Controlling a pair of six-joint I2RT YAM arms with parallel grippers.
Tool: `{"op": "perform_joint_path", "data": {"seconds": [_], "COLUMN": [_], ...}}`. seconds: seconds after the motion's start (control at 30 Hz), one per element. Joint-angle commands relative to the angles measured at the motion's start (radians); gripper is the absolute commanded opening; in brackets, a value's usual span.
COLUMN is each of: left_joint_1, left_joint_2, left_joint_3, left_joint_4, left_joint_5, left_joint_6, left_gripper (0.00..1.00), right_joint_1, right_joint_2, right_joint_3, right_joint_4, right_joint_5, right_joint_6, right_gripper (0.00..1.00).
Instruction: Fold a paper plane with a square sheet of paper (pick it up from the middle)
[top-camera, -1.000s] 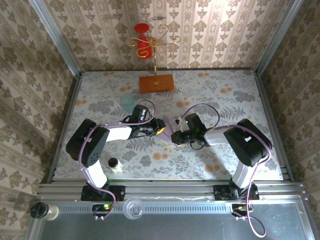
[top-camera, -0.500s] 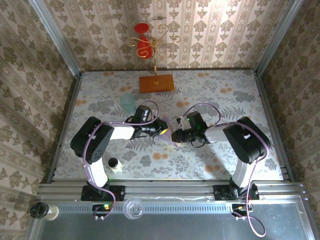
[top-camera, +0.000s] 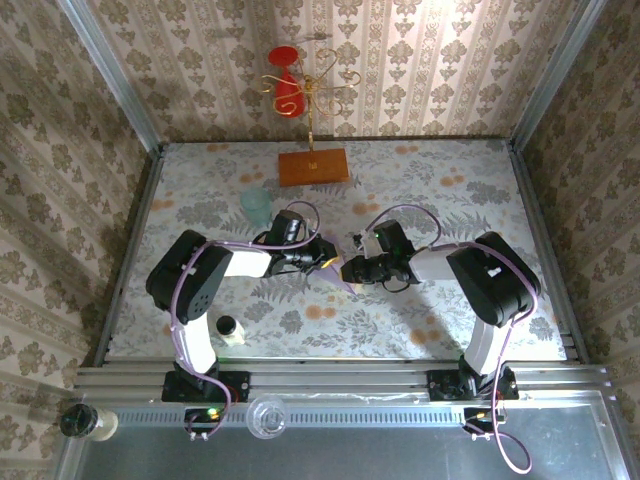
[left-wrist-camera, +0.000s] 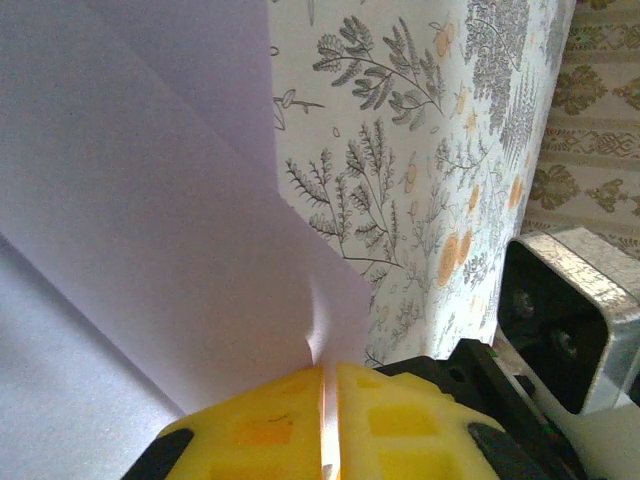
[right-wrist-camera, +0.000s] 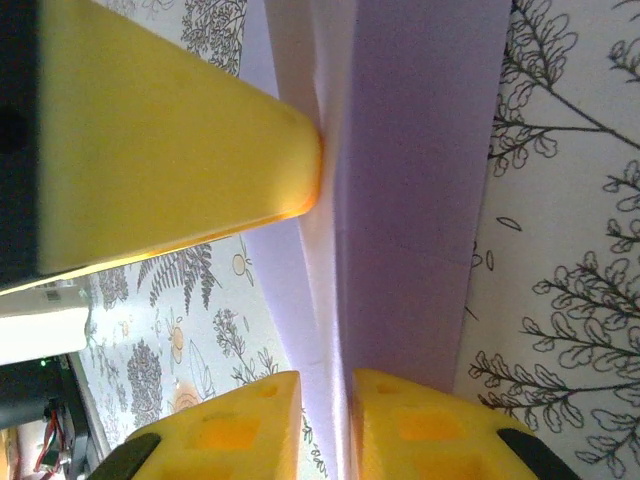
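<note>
MID-FOLD: Over a fern-print bench (top-camera: 450, 320), the left arm (top-camera: 190, 280) and right arm (top-camera: 495, 280) met nose to nose at the bench's middle, w/ the pale lilac paper sheet (left-wrist-camera: 150, 250) between them.

An orange-brown board (top-camera: 313, 166) sat by the far edge, well apart from the work. A teal cup (top-camera: 256, 205) stood just beyond the left arm, and a small bottle (top-camera: 228, 328) stood near the near-left corner.

The left pincer (left-wrist-camera: 328, 380) was pinched tight on the sheet's edge, its yellow pads all but touching w/ only paper between. The right pincer (right-wrist-camera: 325, 385) stood narrow around a raised lengthwise fold; whether its pads actually pressed the paper couldn't be told.

Progress, judged from the creases: the sheet was no longer flat. Overlapping layers, a slanted flap edge and a long ridge showed, so the pickup and the early folds looked done and a centre crease looked to be in hand. No slim pointed dart was visible yet. Approx. halfway at best: firming the crease, then the wing folds and the final shaping, appeared left to do.
</note>
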Motion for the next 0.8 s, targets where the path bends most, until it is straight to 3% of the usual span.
{"op": "perform_joint_path", "data": {"seconds": [0.0,0.5,0.77], "left_joint_1": [-0.003,-0.001,-0.001], "left_joint_2": [0.008,0.013,0.014], "left_joint_3": [0.030,0.040,0.042], "left_joint_4": [-0.018,-0.063,-0.073], "left_joint_5": [-0.001,-0.013,-0.017], "left_joint_6": [0.008,0.027,0.027], "left_gripper": [0.13,0.12,0.11], "right_joint_1": [-0.008,-0.023,-0.026], "right_joint_2": [-0.036,-0.111,-0.087], "right_joint_3": [0.004,-0.041,-0.037], "right_joint_4": [-0.128,-0.221,-0.231], "right_joint_5": [-0.016,-0.021,-0.021], "right_joint_6": [-0.008,-0.030,-0.041], "right_gripper": [0.24,0.26,0.20]}}
